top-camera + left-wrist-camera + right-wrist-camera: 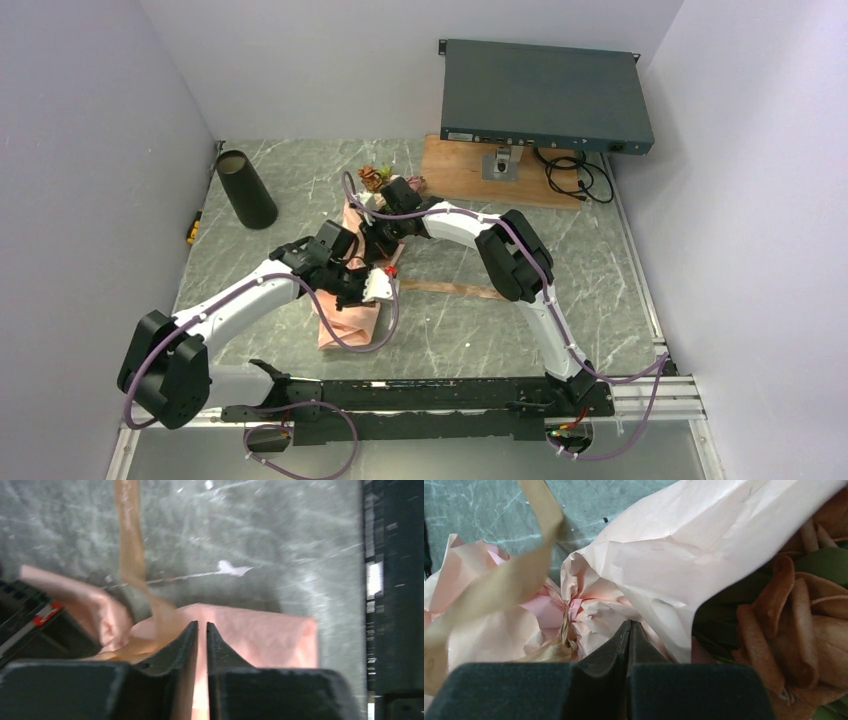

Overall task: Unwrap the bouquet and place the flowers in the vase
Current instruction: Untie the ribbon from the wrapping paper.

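**Asker:** Where is the bouquet?

**Me:** The bouquet (pixel 352 300) lies on the table (pixel 560 260) between my two arms. Its wrapped end is nearer my bases and its blooms point toward the far wall.

**Asker:** And the vase?

**Me:** The vase (pixel 247 190) stands at the far left, near the side wall and well apart from the bouquet. From above, its open mouth shows brownish inside.

**Asker:** So what holds the flowers?

**Me:** The salmon paper (pixel 684 545) does. In my right wrist view the flowers (pixel 784 630) show as a rust rose with dark green leaves, tucked under the paper's open flap. Below that the paper crinkles into a gathered neck.

**Asker:** What are your pincers doing?

**Me:** My right pincer (pixel 630 622) is closed, with its fingers pressed together and its tips at that gathered neck. I cannot tell whether a fold is caught between them. My left pincer (pixel 202 624) is narrow, with only a slit between its fingers. It sits over the flat lower end of the paper, and I cannot tell whether it pinches anything.

**Asker:** And the ribbon?

**Me:** The tan ribbon (pixel 130 530) arcs, blurred, just beside my left fingers. From above, one length lies flat on the table, running out to the right of the bouquet.

**Asker:** Any other box or container?

**Me:** A dark grey rack box (pixel 545 95) sits at the far edge, and its casing is closed.
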Action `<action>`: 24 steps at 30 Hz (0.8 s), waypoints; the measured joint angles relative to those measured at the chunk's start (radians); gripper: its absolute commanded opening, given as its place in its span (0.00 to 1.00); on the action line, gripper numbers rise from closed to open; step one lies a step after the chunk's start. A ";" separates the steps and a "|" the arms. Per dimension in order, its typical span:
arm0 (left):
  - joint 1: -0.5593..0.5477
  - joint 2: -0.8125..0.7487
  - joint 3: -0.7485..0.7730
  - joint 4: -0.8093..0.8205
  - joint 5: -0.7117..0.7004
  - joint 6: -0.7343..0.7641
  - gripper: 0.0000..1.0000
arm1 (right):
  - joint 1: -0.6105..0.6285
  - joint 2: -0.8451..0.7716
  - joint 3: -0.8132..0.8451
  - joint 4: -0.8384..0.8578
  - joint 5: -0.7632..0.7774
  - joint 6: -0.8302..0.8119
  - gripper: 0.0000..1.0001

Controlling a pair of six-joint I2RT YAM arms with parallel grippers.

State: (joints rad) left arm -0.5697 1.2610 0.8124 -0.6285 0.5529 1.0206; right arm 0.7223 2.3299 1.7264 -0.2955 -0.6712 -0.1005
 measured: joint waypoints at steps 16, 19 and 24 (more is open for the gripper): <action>0.331 0.010 0.216 0.007 0.245 -0.271 0.12 | 0.000 0.000 0.001 0.001 0.000 -0.001 0.00; 0.331 0.065 0.160 0.047 0.209 -0.225 0.12 | 0.000 0.000 0.001 0.000 0.000 0.000 0.00; 0.330 0.164 0.103 0.180 0.167 -0.178 0.17 | -0.003 0.006 0.007 -0.003 -0.008 0.020 0.00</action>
State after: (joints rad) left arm -0.2394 1.4254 0.9150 -0.4488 0.7204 0.8429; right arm 0.7193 2.3356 1.7336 -0.2981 -0.6788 -0.0803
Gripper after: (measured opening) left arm 0.132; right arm 0.006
